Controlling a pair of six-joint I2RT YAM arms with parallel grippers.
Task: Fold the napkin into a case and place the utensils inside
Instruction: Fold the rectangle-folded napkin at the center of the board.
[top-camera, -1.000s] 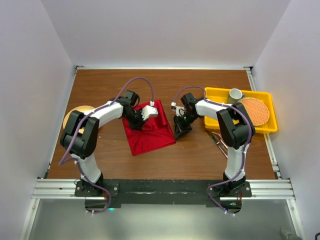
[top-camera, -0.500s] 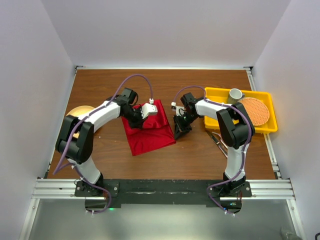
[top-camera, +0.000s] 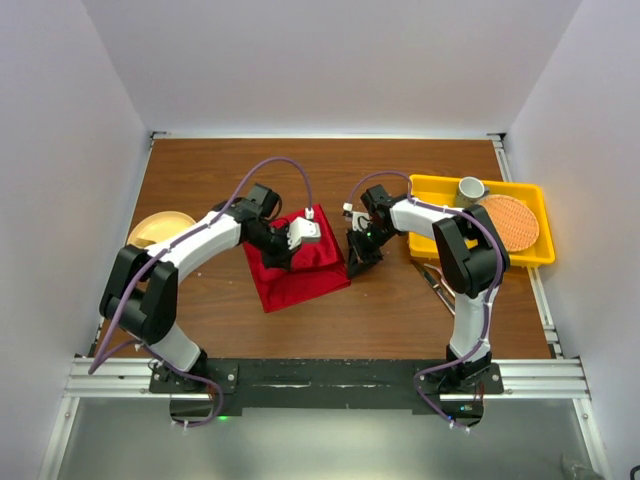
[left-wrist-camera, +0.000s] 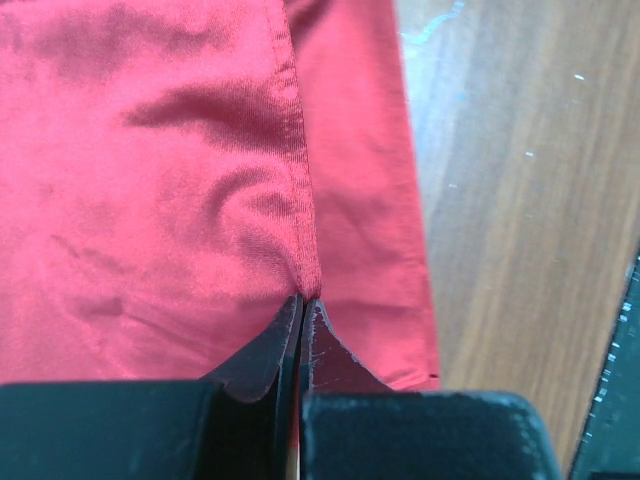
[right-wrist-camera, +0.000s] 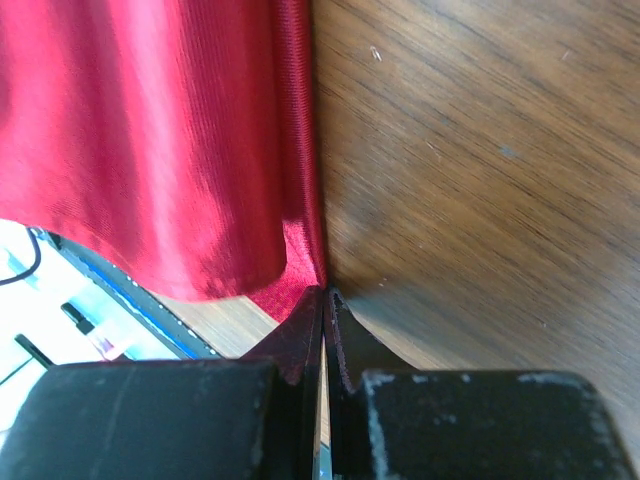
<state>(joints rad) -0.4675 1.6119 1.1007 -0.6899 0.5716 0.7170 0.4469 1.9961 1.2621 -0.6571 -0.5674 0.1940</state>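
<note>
The deep-red napkin (top-camera: 308, 278) lies folded on the wooden table between the two arms. In the left wrist view my left gripper (left-wrist-camera: 303, 300) is shut, pinching a raised hem of the napkin (left-wrist-camera: 150, 180) between its tips. From above, the left gripper (top-camera: 283, 252) sits over the cloth's upper middle. My right gripper (right-wrist-camera: 323, 292) is shut on the napkin's (right-wrist-camera: 150, 130) right edge, low against the wood, and from above the right gripper (top-camera: 357, 258) is at that edge. Silver utensils (top-camera: 437, 280) lie on the table under the right arm, partly hidden.
A yellow tray (top-camera: 430, 188) stands at the right, holding a cup (top-camera: 472, 187) and a round orange woven mat (top-camera: 510, 222). A tan plate (top-camera: 158, 230) sits at the left edge, behind the left arm.
My left gripper has closed onto the napkin's fold and shifted slightly right and nearer, the arm stretching out. The right gripper has kept its place on the edge.
</note>
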